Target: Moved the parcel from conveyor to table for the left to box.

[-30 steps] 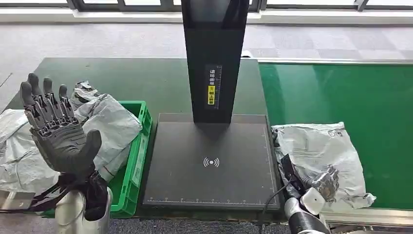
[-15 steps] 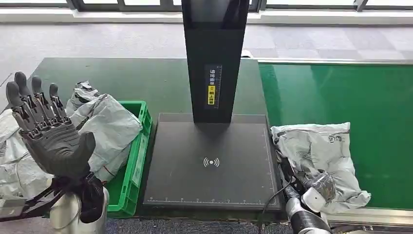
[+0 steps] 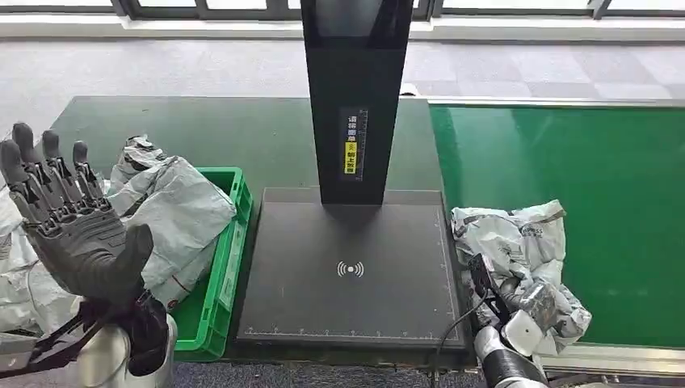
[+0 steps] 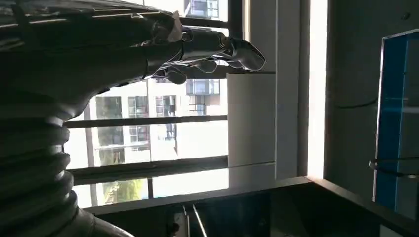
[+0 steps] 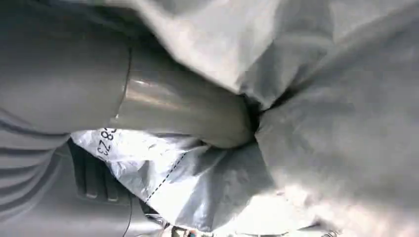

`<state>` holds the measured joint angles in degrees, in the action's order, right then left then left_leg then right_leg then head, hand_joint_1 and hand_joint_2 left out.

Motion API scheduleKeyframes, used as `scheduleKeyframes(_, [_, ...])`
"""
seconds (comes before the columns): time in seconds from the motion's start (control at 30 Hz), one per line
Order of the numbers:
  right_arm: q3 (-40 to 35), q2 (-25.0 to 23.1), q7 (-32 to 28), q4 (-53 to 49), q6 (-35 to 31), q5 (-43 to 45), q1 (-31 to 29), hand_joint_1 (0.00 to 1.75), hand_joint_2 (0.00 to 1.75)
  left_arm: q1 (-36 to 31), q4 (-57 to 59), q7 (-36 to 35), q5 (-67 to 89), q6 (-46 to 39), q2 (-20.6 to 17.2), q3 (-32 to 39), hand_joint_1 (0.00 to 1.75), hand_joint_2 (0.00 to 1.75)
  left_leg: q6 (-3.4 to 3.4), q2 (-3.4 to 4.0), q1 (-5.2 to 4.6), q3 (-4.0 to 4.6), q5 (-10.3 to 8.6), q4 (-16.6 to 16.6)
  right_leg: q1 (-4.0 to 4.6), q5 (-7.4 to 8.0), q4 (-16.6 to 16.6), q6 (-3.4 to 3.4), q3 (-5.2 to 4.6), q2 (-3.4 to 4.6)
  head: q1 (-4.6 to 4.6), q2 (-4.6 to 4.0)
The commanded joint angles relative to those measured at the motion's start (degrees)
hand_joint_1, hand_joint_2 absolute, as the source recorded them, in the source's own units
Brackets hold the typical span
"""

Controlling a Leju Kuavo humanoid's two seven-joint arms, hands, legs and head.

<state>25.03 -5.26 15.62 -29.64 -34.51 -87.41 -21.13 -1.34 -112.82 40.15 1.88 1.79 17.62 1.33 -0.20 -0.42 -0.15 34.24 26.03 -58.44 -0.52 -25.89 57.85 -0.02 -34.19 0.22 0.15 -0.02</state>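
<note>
Head view shows the grey parcel (image 3: 525, 250) bunched up at lower right, on the green conveyor (image 3: 614, 186) beside the black scanner platform (image 3: 347, 267). The right hand (image 3: 537, 303) clutches its crumpled plastic. At lower left the left hand (image 3: 73, 226) waits with fingers spread, holding nothing, before the green crate (image 3: 230, 242). Judging from this, the transfer to the table is not done; boxing remains.

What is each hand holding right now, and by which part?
The right hand grips the crumpled grey plastic mailer parcel on the green conveyor belt, by its bunched near edge. The left hand holds nothing, raised with fingers spread.
</note>
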Motion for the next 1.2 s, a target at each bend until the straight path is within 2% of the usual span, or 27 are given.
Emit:
scheduleKeyframes(0.03, [2.03, -4.58, -5.45, -19.9, -5.49, 0.39, 5.2, 1.75, 1.75, 4.09, -1.22, -0.15, 0.09, -0.94, 0.96, -1.58, 0.0, 1.75, -0.05, 0.13, -0.03, -0.07, 0.07, 0.07, -0.03, -0.06, -0.04, -0.01, 0.02, 0.08, 0.0, 0.0])
scheduleKeyframes(0.07, [1.83, -5.58, -6.13, -22.98, -5.49, 0.3, 6.3, 1.75, 1.75, 3.99, -1.11, -0.15, 0.09, -0.91, 0.96, -1.58, 0.0, 1.75, -0.04, 0.07, 0.01, -0.02, 0.06, 0.05, 0.01, -0.05, -0.04, -0.02, -0.02, 0.04, 0.0, 0.02])
scheduleKeyframes(0.1, [1.5, -7.08, -10.81, -32.11, -5.49, 2.56, 8.73, 1.75, 1.75, 3.89, -0.9, -0.15, -0.07, -0.71, 0.95, -1.65, 0.0, 1.75, -0.05, 0.13, 0.01, -0.12, 0.08, 0.1, 0.01, -0.06, -0.09, -0.02, 0.05, 0.07, 0.0, 0.02])
scheduleKeyframes(0.17, [6.14, -12.86, -23.2, -49.93, -5.49, 5.41, 12.2, 1.75, 1.75, 3.13, 0.33, -0.15, -0.11, -0.43, 0.97, -1.87, 0.0, 1.75, -0.06, 0.0, -0.03, -0.02, 0.06, 0.06, -0.03, -0.11, -0.01, -0.02, -0.03, -0.05, 0.0, 0.0])
scheduleKeyframes(0.2, [9.52, -14.74, -31.62, -56.9, -5.49, 10.8, 12.18, 1.75, 1.75, 2.54, 1.09, -0.15, -0.06, -0.41, 0.92, -2.07, 0.0, 1.75, -0.05, -0.02, -0.07, 0.12, 0.05, 0.0, -0.07, -0.11, 0.09, -0.02, -0.18, -0.06, 0.0, 0.02])
scheduleKeyframes(0.33, [8.08, -14.74, -40.84, -70.16, -5.49, 20.71, 14.68, 1.75, 1.75, 0.49, 3.32, -0.15, -0.06, -0.66, 0.76, -2.62, 0.0, 1.75, -0.06, -0.19, -0.14, 0.2, 0.02, 0.0, -0.15, -0.15, 0.15, -0.03, -0.28, -0.24, -0.02, 0.02])
scheduleKeyframes(0.5, [1.68, -14.74, -44.05, -80.26, -5.49, 22.64, 16.73, 1.75, 1.75, -0.64, 4.87, -0.15, -0.02, -1.05, 0.28, -3.11, 0.0, 1.75, -0.04, -0.34, -0.07, 0.11, 0.05, 0.0, -0.08, -0.18, 0.05, -0.01, -0.09, -0.34, 0.02, 0.02])
scheduleKeyframes(0.6, [-3.01, -14.74, -44.2, -81.26, -5.49, 23.88, 17.97, 1.75, 1.75, -0.86, 4.98, -0.15, -0.05, -1.36, 0.16, -3.19, 0.0, 1.75, -0.05, 0.05, -0.07, 0.09, 0.07, 0.01, -0.09, -0.1, 0.04, -0.03, -0.19, 0.0, 0.0, 0.0])
scheduleKeyframes(0.67, [-13.68, -14.73, -39.45, -80.64, -5.49, 21.4, 21.26, 1.75, 1.75, -1.9, 5.45, -0.15, -0.4, -2.66, -0.59, -3.34, 0.0, 1.75, -0.05, 0.11, -0.08, 0.04, 0.08, 0.05, -0.1, -0.09, 0.03, -0.05, -0.18, 0.05, 0.02, 0.02])
scheduleKeyframes(0.7, [-11.51, -12.32, -42.07, -73.44, -5.49, 23.44, 15.28, 1.75, 1.75, -3.47, 7.09, -0.15, 1.14, -2.35, 0.89, -3.39, 0.0, 1.75, -0.04, 0.07, -0.05, 0.07, 0.07, 0.03, -0.07, -0.08, 0.0, -0.04, -0.17, 0.01, 0.0, 0.0])
scheduleKeyframes(0.73, [-12.9, -14.74, -44.6, -73.49, -5.49, 22.59, 18.81, 1.75, 1.75, -0.68, 4.35, -0.15, 0.03, -1.2, -0.03, -3.09, 0.0, 1.75, -0.06, 0.29, 0.0, -0.03, 0.07, 0.06, -0.02, 0.01, -0.07, -0.05, -0.12, 0.2, 0.0, 0.02])
scheduleKeyframes(0.77, [-17.52, -14.74, -44.38, -70.09, -5.49, 21.9, 19.39, 1.75, 1.75, -0.71, 4.33, -0.15, 0.01, -1.13, -0.14, -3.3, 0.0, 1.75, -0.07, 0.3, -0.01, -0.07, 0.05, 0.1, -0.03, 0.03, -0.09, -0.05, -0.1, 0.21, 0.0, 0.0])
scheduleKeyframes(0.8, [-19.75, -14.74, -43.96, -66.95, -5.49, 18.0, 19.08, 1.75, 1.75, -1.01, 4.7, -0.15, -0.04, -0.76, -0.14, -3.28, 0.0, 1.75, -0.07, 0.28, 0.03, -0.12, 0.1, 0.13, 0.02, -0.01, -0.14, -0.07, -0.03, 0.2, 0.0, 0.0])
scheduleKeyframes(0.87, [-24.41, -14.74, -44.08, -59.12, -5.49, 16.3, 18.78, 1.75, 1.75, -1.24, 4.97, -0.15, 0.02, -0.78, -0.25, -3.45, 0.0, 1.75, -0.1, 0.53, 0.06, -0.27, 0.09, 0.19, 0.05, 0.05, -0.19, -0.09, 0.02, 0.45, -0.02, 0.0])
scheduleKeyframes(0.93, [-25.48, -14.74, -42.92, -57.11, -5.49, 14.4, 17.78, 1.75, 1.75, -1.58, 5.32, -0.15, 0.03, -0.72, -0.28, -3.46, 0.0, 1.75, -0.12, 0.5, 0.13, -0.32, 0.08, 0.25, 0.12, 0.05, -0.27, -0.1, 0.13, 0.41, 0.0, 0.0])
scheduleKeyframes(0.97, [-26.95, -14.74, -44.09, -48.99, -5.49, 15.77, 16.53, 1.75, 1.75, -1.72, 5.36, -0.15, -0.03, -0.84, -0.63, -3.54, 0.0, 1.75, -0.16, 0.51, 0.12, -0.35, 0.04, 0.32, 0.12, 0.06, -0.29, -0.11, 0.15, 0.41, 0.02, 0.02])
scheduleKeyframes(1.0, [-26.99, -14.56, -44.42, -47.93, -5.49, 15.62, 16.23, 1.75, 1.75, -1.77, 5.43, -0.15, -0.06, -0.74, -0.68, -3.54, 0.0, 1.75, -0.14, 0.44, 0.13, -0.27, 0.04, 0.21, 0.13, 0.05, -0.2, -0.11, 0.07, 0.35, 0.0, 0.0])
scheduleKeyframes(1.03, [-27.35, -13.78, -42.41, -42.02, -5.49, 10.52, 14.43, 1.75, 1.75, -1.9, 5.47, -0.15, -0.22, -0.52, -0.85, -3.52, 0.0, 1.75, -0.15, 0.47, 0.13, -0.36, 0.01, 0.3, 0.13, 0.08, -0.28, -0.13, 0.13, 0.36, 0.0, 0.0])
scheduleKeyframes(1.2, [-27.35, -13.78, -42.41, -42.02, -5.49, 10.52, 14.43, 1.75, 1.75, -1.9, 5.47, -0.15, -0.22, -0.52, -0.85, -3.52, 0.0, 1.75, -0.12, 0.28, 0.14, -0.12, 0.02, 0.12, 0.12, -0.01, -0.09, -0.1, -0.01, 0.19, 0.0, 0.0])
